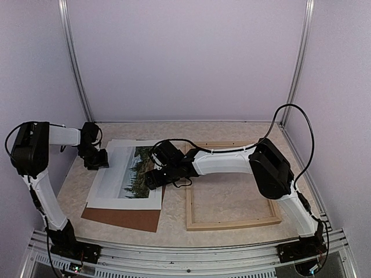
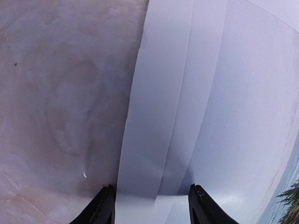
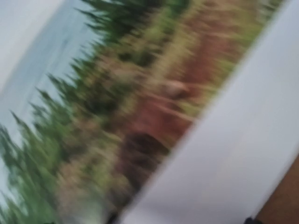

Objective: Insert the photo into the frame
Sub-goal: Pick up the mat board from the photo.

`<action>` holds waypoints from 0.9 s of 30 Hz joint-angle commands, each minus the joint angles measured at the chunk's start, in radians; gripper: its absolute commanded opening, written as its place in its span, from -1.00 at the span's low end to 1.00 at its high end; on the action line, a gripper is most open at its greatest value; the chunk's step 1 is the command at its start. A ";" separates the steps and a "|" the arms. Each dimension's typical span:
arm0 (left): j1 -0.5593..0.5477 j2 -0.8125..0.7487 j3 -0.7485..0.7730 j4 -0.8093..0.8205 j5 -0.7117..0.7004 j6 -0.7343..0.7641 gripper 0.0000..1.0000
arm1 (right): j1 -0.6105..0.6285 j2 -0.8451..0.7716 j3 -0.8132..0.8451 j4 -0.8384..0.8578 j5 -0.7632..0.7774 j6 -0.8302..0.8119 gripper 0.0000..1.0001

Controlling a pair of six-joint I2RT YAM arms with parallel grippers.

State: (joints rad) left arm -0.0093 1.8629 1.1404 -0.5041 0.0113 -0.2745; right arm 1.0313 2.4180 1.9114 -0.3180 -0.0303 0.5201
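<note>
One beige table (image 1: 75,191) between lilac walls (image 1: 185,58) bears the photo (image 1: 114,180); left tool (image 2: 152,189) half open, right tool (image 1: 152,179) wide.

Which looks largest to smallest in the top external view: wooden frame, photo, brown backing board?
1. wooden frame, only slightly bigger than the next.
2. photo.
3. brown backing board: only a strip shows from under the photo, so its full size is unsure.
</note>
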 commanded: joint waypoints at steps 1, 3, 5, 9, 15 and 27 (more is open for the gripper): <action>-0.081 -0.013 -0.047 -0.018 0.079 -0.032 0.05 | -0.003 -0.038 -0.054 -0.042 0.054 0.021 0.75; -0.101 -0.033 -0.053 -0.017 0.070 -0.046 0.03 | -0.006 -0.061 -0.078 -0.044 0.078 0.025 0.75; -0.121 -0.057 -0.065 -0.015 0.057 -0.062 0.02 | -0.013 -0.086 -0.110 -0.042 0.096 0.028 0.75; -0.153 -0.112 -0.100 0.000 0.035 -0.088 -0.01 | -0.031 -0.126 -0.166 -0.045 0.123 0.033 0.73; -0.181 -0.170 -0.131 0.015 0.022 -0.105 -0.07 | -0.040 -0.163 -0.227 -0.074 0.179 0.030 0.70; -0.238 -0.192 -0.162 0.050 0.005 -0.132 -0.23 | -0.051 -0.182 -0.301 -0.045 0.142 0.050 0.46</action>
State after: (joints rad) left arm -0.2363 1.7012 0.9874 -0.4801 0.0170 -0.3923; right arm 0.9913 2.2501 1.6485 -0.3225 0.1162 0.5488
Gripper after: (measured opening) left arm 0.391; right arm 0.748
